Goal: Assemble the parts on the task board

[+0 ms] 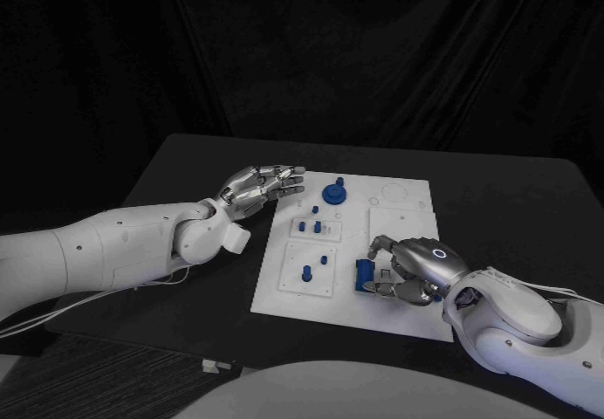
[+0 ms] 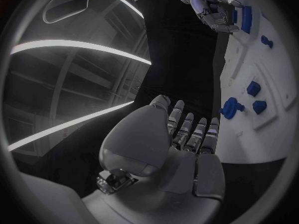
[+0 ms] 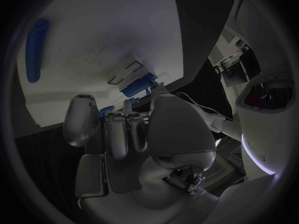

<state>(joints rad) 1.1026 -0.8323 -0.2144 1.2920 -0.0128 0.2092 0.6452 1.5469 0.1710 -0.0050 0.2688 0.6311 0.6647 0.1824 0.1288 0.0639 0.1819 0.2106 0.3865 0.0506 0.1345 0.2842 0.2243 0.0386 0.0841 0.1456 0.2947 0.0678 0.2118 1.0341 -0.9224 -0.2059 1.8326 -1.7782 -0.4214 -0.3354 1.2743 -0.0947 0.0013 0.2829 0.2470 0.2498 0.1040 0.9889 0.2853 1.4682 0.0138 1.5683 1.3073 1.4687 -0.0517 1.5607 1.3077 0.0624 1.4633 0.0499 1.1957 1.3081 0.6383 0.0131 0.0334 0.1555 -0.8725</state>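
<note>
The board (image 1: 346,301) lies mid-bench. Right hand (image 1: 409,266) grips a blue part (image 1: 367,275) at its five o'clock edge; left hand (image 1: 262,185) hovers empty, fingers apart, at ten o'clock.

Two smooth white arm shells, left arm (image 1: 113,249) and right arm (image 1: 529,327), each ending in a silver metallic hand: left hand (image 1: 258,185), right hand (image 1: 415,266), the latter bearing a small, possibly illuminated ring. Thin pale cables trail from the left arm.
</note>
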